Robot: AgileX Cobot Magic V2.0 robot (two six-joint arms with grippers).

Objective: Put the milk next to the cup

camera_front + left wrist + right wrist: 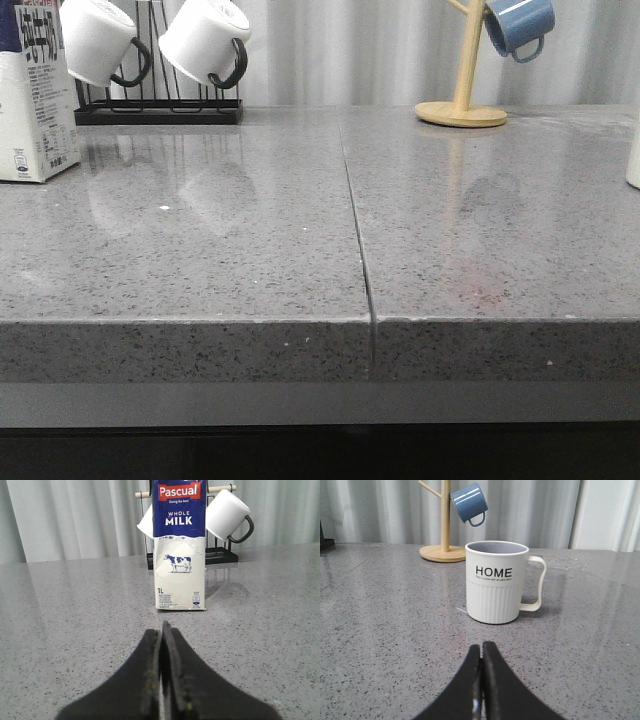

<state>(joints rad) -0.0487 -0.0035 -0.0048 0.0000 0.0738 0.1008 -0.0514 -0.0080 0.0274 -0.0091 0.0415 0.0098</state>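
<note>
The milk (179, 545) is a tall white carton, standing upright on the grey speckled desk (250, 250). Its upper part is dark blue with a red "Pascual" panel and white "WHOLE MILK" lettering; below that sits a small cow picture, a "1L" mark and fine black print. In the front view it stands at the far left edge of the frame (33, 90), cut off by the border, just beside the black mug rack (158, 112) that carries two white mugs (205, 38) with black handles.

The cup (497, 581) is a cream-white mug with a ribbed lower body, black "HOME" lettering and a cream handle. It stands upright on the right part of the desk; in the front view only a sliver of it shows at the right border (634, 150). Behind it stands a wooden mug tree (462, 100) with a blue mug (518, 25) hanging from a peg.

Milk and cup are well apart, on opposite sides of the desk. Between them lies a broad stretch of bare desk, split by a thin seam (357, 230) running front to back. The desk's near edge crosses the lower part of the front view.

The left tool (161, 635) has its fingers pressed together, pinching nothing, pointing at the carton from a short way off. The right tool (481, 652) is likewise pressed together, pointing at the cup without touching it.
</note>
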